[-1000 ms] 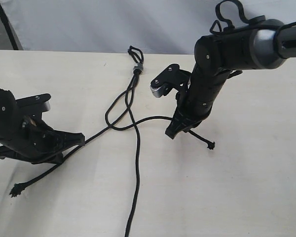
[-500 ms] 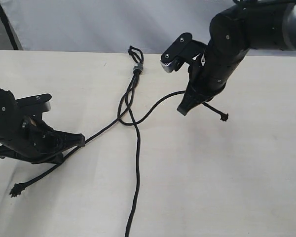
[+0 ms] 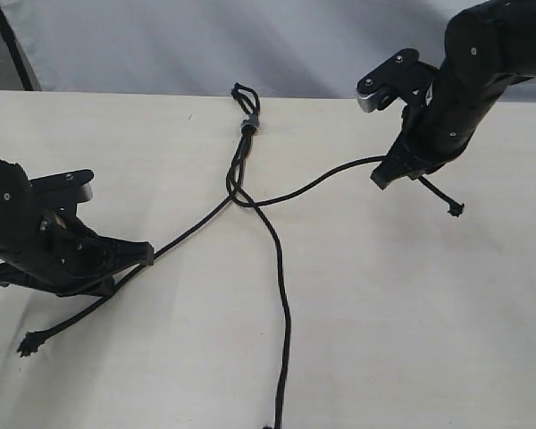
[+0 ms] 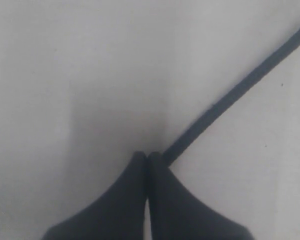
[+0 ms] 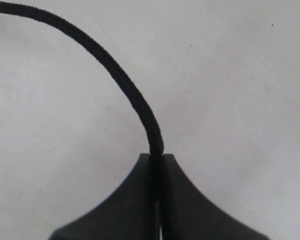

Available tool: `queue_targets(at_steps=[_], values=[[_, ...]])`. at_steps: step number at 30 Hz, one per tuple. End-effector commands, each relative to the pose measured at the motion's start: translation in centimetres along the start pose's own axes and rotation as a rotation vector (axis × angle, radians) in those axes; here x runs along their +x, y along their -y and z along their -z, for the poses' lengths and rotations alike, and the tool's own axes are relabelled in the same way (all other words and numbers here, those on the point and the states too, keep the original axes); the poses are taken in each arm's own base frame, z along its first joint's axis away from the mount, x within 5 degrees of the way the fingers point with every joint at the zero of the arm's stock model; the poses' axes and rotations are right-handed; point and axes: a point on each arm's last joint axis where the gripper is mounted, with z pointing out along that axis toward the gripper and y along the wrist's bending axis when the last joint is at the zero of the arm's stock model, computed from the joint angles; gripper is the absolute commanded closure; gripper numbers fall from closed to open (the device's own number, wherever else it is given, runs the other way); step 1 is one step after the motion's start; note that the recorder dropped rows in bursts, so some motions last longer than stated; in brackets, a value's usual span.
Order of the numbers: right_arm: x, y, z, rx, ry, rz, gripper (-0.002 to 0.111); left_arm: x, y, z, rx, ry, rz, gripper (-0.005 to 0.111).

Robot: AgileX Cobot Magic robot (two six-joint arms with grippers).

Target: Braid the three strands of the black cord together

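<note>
The black cord lies on the table, with its small loop [image 3: 242,92] and grey band [image 3: 247,123] at the far side. The three strands cross just below the band [image 3: 238,195]. The left strand [image 3: 189,231] runs to my left gripper [image 3: 147,255], which is shut. There the strand [image 4: 230,95] slips under one fingertip, and its frayed tip [image 3: 27,342] lies toward the near left. My right gripper [image 3: 381,180] is shut on the right strand [image 5: 125,85], held above the table with the knotted tip [image 3: 456,211] hanging past it. The middle strand [image 3: 284,304] trails loose toward the near edge.
The pale tabletop [image 3: 411,322] stretches out in front. A grey backdrop [image 3: 161,45] stands behind the far edge. The right arm's wrist camera block [image 3: 380,89] sticks out near the loop end.
My right gripper has carried its strand rightward and farther back, drawing it straighter. The crossing tightened toward the band and the middle strand swung right. The left arm has not moved.
</note>
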Motion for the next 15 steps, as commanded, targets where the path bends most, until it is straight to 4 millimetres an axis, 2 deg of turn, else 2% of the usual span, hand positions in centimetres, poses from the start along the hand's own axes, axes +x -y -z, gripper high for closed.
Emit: queue_targets(at_steps=[1, 8, 15], values=[[0.0, 0.1, -1.2, -0.013, 0.005, -0.028, 0.109, 0.8, -0.3, -0.8, -0.021, -0.058, -0.012, 0.106], [0.7, -0.8, -5.6, -0.052, -0.096, -0.008, 0.109, 0.8, -0.3, -0.8, -0.022, -0.058, -0.015, 0.106], [1.9, -0.7, -7.9, -0.077, -0.176, -0.02, 0.109, 0.8, -0.3, -0.8, -0.023, -0.058, -0.017, 0.106]])
